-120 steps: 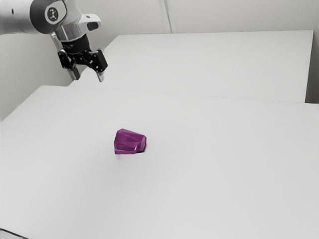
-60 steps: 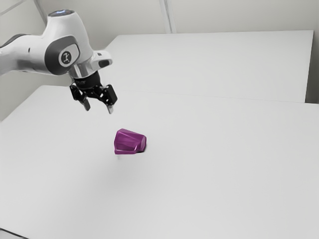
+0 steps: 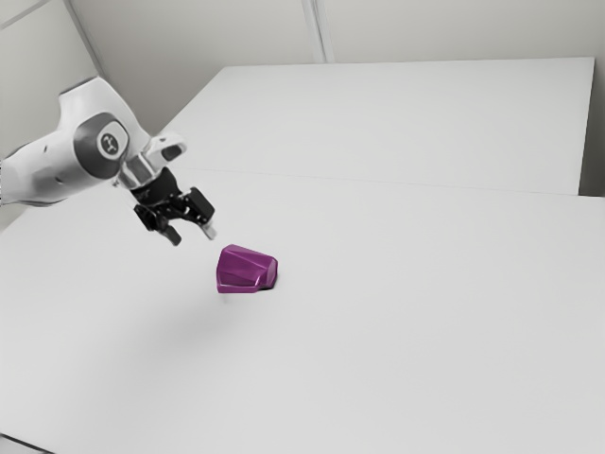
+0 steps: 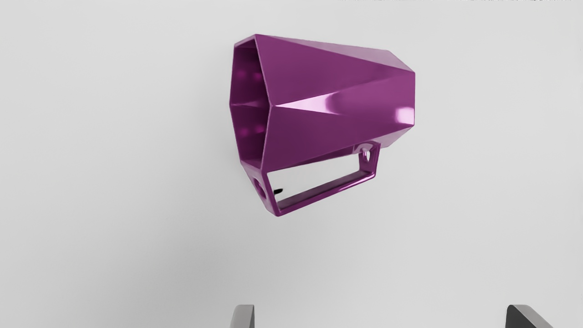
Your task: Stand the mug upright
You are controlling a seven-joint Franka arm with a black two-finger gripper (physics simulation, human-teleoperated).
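Observation:
My gripper (image 3: 193, 236) hangs above the white table, just toward the exterior view's left of the mug and higher than it. The purple faceted mug (image 3: 246, 270) lies on its side on the table. In the wrist view the mug (image 4: 337, 100) shows its dark opening at one end and its narrower base at the other, with the angular handle (image 4: 328, 191) on the side facing my fingers. The gripper (image 4: 380, 314) is open, its two fingertips wide apart and nothing between them.
The white tabletop (image 3: 397, 331) stretches around the mug. Behind it stands another white surface (image 3: 397, 123), up against the pale wall. The table's thin dark edge (image 3: 26, 444) crosses the near corner at the exterior view's left.
My arm has come down from high at the exterior view's left and nearer the mug, and its hand has lately tilted. The mug lies where it was.

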